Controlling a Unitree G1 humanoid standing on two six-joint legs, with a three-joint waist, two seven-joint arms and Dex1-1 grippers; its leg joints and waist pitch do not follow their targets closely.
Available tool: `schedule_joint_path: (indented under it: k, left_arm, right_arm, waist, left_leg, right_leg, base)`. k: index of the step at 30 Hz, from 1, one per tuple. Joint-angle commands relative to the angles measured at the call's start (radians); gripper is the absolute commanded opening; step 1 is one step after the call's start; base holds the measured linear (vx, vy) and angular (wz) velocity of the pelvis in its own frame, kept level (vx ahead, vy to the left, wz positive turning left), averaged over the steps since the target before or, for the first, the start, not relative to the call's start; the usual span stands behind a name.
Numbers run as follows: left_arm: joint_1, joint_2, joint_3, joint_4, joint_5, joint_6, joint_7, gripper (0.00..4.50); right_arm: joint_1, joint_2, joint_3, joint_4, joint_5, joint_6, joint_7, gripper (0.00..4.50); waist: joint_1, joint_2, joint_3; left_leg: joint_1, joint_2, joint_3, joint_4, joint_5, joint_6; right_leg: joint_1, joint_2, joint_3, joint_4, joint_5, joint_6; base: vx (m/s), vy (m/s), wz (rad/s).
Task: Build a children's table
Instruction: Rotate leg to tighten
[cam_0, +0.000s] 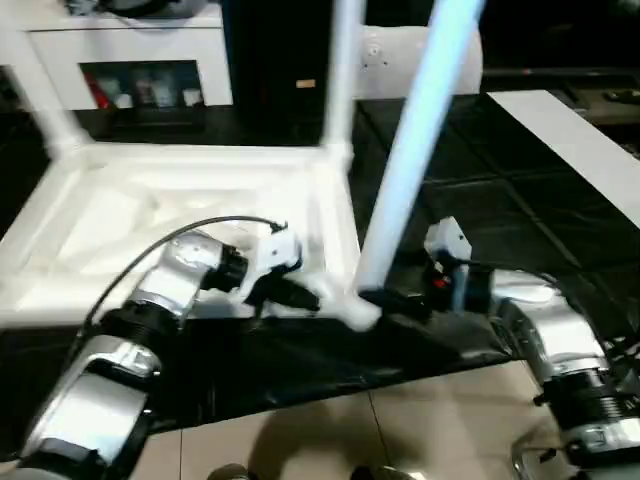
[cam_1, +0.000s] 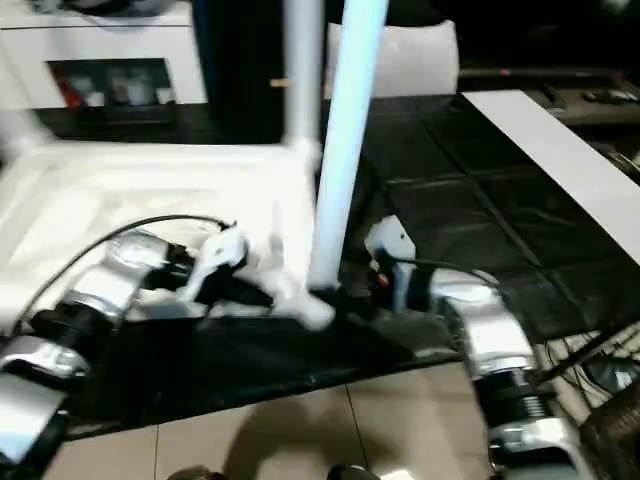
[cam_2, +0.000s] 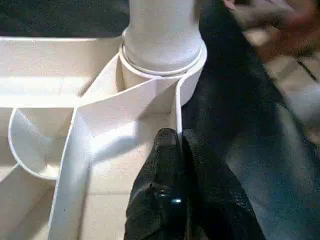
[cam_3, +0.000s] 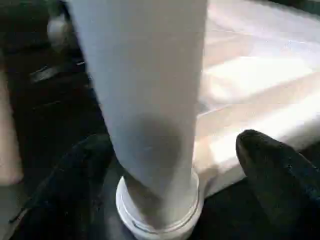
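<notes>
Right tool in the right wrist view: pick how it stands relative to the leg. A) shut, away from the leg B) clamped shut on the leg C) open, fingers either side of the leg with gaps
C: the right tool is spread, its black fingers flanking the leg without pressing it.

1. Tabletop (cam_0: 190, 215): white plastic, underside up, ribs seen in white relief.
2. Near leg (cam_0: 415, 150): white, tinted pale blue.
3. Far legs (cam_0: 342, 70): white.
4. Work table cover: black, marked with a faint grid of square tiles.
5. Floor (cam_0: 420, 430): beige tiles, thin darker joints.
6. Left gripper (cam_2: 175, 145): black fingers; silver forearm, black cable.
7. Right gripper (cam_3: 165, 165): black fingers; silver forearm, small red detail noted at the wrist.
8. Plank (cam_0: 575, 145): plain white.
9. Shelf unit (cam_0: 140, 50): white, with red and blue items inside.
</notes>
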Motion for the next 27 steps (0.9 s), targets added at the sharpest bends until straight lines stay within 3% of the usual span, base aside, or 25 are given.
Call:
schedule_joint_path:
  k: [1, 2, 3, 5, 17, 23, 26, 27]
  left_arm:
    - [0.012, -0.007, -0.047, -0.023, 0.008, -0.019, -0.068, 0.0]
    - [0.011, -0.006, -0.052, -0.022, 0.011, -0.025, -0.076, 0.0]
    - [0.011, -0.006, -0.052, -0.022, 0.011, -0.025, -0.076, 0.0]
    - [0.008, -0.003, -0.057, -0.013, 0.012, -0.038, -0.096, 0.0]
    - [-0.001, -0.003, -0.065, -0.008, 0.016, -0.057, -0.116, 0.0]
    - [-0.003, -0.005, -0.062, 0.01, 0.021, -0.063, -0.1, 0.0]
    - [-0.006, -0.02, -0.043, 0.021, 0.022, -0.029, -0.039, 0.0]
    - [-0.01, -0.031, -0.028, 0.03, 0.021, -0.021, 0.004, 0.0]
  right_arm:
    - [-0.01, -0.016, 0.021, -0.008, 0.017, 0.006, 0.066, 3.9]
    - [-0.014, -0.021, 0.032, -0.004, 0.017, 0.009, 0.09, 3.9]
    - [-0.014, -0.021, 0.032, -0.004, 0.017, 0.009, 0.09, 3.56]
    - [-0.02, -0.03, 0.051, 0.001, 0.018, 0.01, 0.133, 3.56]
    - [-0.052, -0.033, 0.1, 0.036, 0.013, 0.004, 0.226, 2.48]
    - [-0.049, -0.031, 0.112, 0.04, 0.016, 0.012, 0.245, 2.03]
    - [-0.036, -0.019, 0.106, 0.026, 0.022, 0.042, 0.214, 1.99]
    - [-0.028, -0.007, 0.101, 0.018, 0.017, 0.06, 0.173, 1.98]
  waist:
    - [-0.001, -0.008, -0.071]
    - [0.001, -0.007, -0.071]
    - [0.003, -0.006, -0.071]
    - [0.004, -0.011, -0.072]
    - [0.013, -0.013, -0.075]
    - [0.023, -0.007, -0.076]
    - [0.024, -0.01, -0.076]
    - [0.024, -0.002, -0.074]
  left_leg:
    - [0.01, 0.042, -0.003, -0.075, -0.199, 0.06]
    - [0.011, 0.041, -0.003, -0.074, -0.199, 0.059]
    - [0.011, 0.041, -0.003, -0.074, -0.2, 0.055]
    - [0.011, 0.04, -0.003, -0.073, -0.2, 0.053]
    - [0.011, 0.04, -0.003, -0.072, -0.181, 0.051]
    - [0.012, 0.04, -0.003, -0.072, -0.18, 0.044]
    - [0.012, 0.039, -0.003, -0.072, -0.185, 0.042]
    - [0.013, 0.039, -0.004, -0.073, -0.187, 0.04]
  right_leg:
    - [0.059, -0.058, 0.052, -0.059, -0.332, -0.189]
    - [0.059, -0.059, 0.052, -0.057, -0.331, -0.189]
    - [0.059, -0.06, 0.052, -0.059, -0.342, -0.186]
    - [0.059, -0.061, 0.052, -0.06, -0.355, -0.181]
    - [0.059, -0.06, 0.052, -0.058, -0.343, -0.179]
    - [0.059, -0.059, 0.052, -0.056, -0.333, -0.177]
    - [0.06, -0.059, 0.051, -0.057, -0.338, -0.175]
    - [0.059, -0.058, 0.051, -0.059, -0.34, -0.177]
  base:
    - [0.0, 0.0, 0.0]
    - [0.0, 0.0, 0.0]
    - [0.0, 0.0, 0.0]
    - [0.0, 0.0, 0.0]
    - [0.0, 0.0, 0.0]
    - [0.0, 0.0, 0.0]
    - [0.0, 0.0, 0.0]
    - [0.0, 0.0, 0.0]
